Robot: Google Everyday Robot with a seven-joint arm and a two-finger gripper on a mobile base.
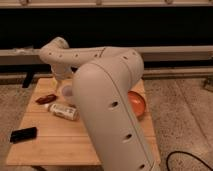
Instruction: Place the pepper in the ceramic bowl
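Observation:
The pepper (46, 98) is small, dark red and elongated, and lies on the wooden table (55, 145) at its left side. The ceramic bowl (136, 103) is orange and glossy and sits at the table's right side, half hidden behind my arm. My gripper (59, 83) hangs below the wrist at the back left of the table, just right of and above the pepper, by a translucent white cup (66, 91). It holds nothing that I can see.
A white labelled bottle (63, 111) lies on its side right of the pepper. A black flat device (23, 134) lies near the table's front left corner. My large white arm (112, 105) covers the middle of the table. A dark wall with a rail runs behind.

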